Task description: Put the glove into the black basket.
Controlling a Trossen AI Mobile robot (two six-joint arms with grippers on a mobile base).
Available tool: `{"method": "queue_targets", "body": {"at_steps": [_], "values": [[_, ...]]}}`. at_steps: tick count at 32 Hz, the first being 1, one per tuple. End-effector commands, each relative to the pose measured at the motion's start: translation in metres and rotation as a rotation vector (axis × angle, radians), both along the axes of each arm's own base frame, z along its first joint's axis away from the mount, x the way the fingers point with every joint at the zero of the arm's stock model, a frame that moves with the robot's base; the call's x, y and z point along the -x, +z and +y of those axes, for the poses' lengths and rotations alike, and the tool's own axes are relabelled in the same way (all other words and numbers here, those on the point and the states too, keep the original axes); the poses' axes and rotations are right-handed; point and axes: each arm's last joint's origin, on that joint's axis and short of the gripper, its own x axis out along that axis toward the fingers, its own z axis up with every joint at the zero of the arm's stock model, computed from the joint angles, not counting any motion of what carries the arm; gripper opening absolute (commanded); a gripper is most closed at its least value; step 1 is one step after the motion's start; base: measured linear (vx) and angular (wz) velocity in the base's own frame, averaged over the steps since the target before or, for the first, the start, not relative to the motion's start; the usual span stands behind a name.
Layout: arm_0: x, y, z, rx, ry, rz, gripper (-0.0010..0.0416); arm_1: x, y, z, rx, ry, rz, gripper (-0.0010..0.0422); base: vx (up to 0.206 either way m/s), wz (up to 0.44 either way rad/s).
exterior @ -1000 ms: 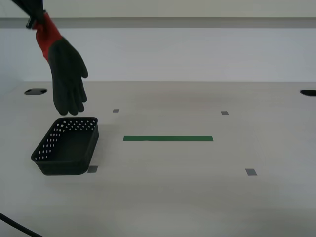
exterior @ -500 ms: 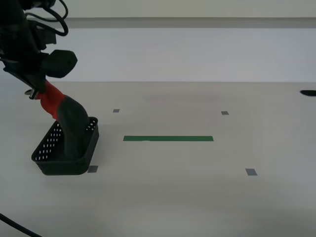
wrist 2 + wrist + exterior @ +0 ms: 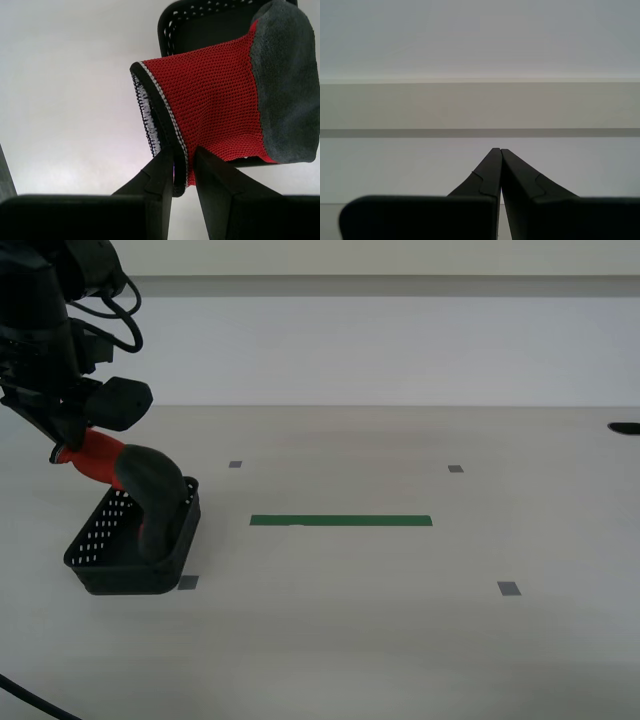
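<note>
The glove (image 3: 140, 478) is dark grey with a red knit wrist. Its grey fingers hang down into the black basket (image 3: 105, 565) at the exterior view's left, while its red wrist sticks out above the rim. My second gripper (image 3: 183, 170) is shut on the glove's black-and-white cuff edge; the glove (image 3: 235, 95) and the basket (image 3: 200, 20) beyond it show in the second wrist view. In the exterior view this gripper (image 3: 62, 452) is just left of the basket. My first gripper (image 3: 500, 152) is shut and empty, facing a pale wall.
A green tape strip (image 3: 340, 521) lies on the table right of the basket. Small grey tape squares (image 3: 509, 588) mark the tabletop. Dark holes sit at the table's far edges (image 3: 624, 428). A cable (image 3: 30, 698) crosses the lower left corner.
The second gripper has lowered the glove from high above the basket, so its fingers went into the basket. In the last half second the wrist tilted lower and the glove folded over.
</note>
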Motion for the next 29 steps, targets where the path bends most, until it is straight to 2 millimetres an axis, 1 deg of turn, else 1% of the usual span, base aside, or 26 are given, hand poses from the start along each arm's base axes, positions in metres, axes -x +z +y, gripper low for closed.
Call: {"method": "queue_targets", "body": {"at_steps": [1,2,3,5,7,9,12,14,21,29], "values": [[0.0,0.001,0.0,0.0,0.001,-0.005,0.0001,-0.001,0.001,0.001,-0.014,0.007,-0.006,0.0117,0.0,0.0],[0.0,0.001,0.0,0.0,0.001,-0.005,0.0001,-0.001,0.002,0.001,-0.014,0.007,-0.007,0.0125,0.0,0.0],[0.0,0.001,0.0,0.0,0.001,-0.005,0.0,-0.003,0.007,0.001,-0.017,0.008,0.005,0.0163,0.0,0.0],[0.0,0.001,0.0,0.0,0.001,-0.005,0.0001,-0.005,0.01,0.001,-0.017,0.008,0.008,0.018,0.0,0.0],[0.0,0.001,0.0,0.0,0.001,-0.005,0.0001,-0.014,0.025,-0.001,-0.014,0.009,-0.007,0.0227,0.0,0.0],[0.0,0.001,0.0,0.0,0.001,-0.004,0.0001,-0.02,0.033,-0.002,-0.009,0.009,-0.036,0.0244,0.0,0.0],[0.0,0.001,0.0,0.0,0.001,-0.005,0.0001,-0.028,0.045,-0.003,-0.002,0.009,-0.07,0.0257,0.0,0.0],[0.0,0.001,0.0,0.0,0.001,-0.005,0.0001,-0.028,0.045,-0.003,-0.002,0.009,-0.072,0.0253,0.0,0.0],[0.0,0.001,0.0,0.0,0.001,-0.005,0.0001,-0.028,0.045,-0.004,-0.001,0.008,-0.074,0.0214,0.0,0.0],[0.0,0.001,0.0,0.0,0.001,-0.005,0.0,-0.028,0.045,-0.004,-0.001,0.009,-0.074,0.018,0.0,0.0]]}}
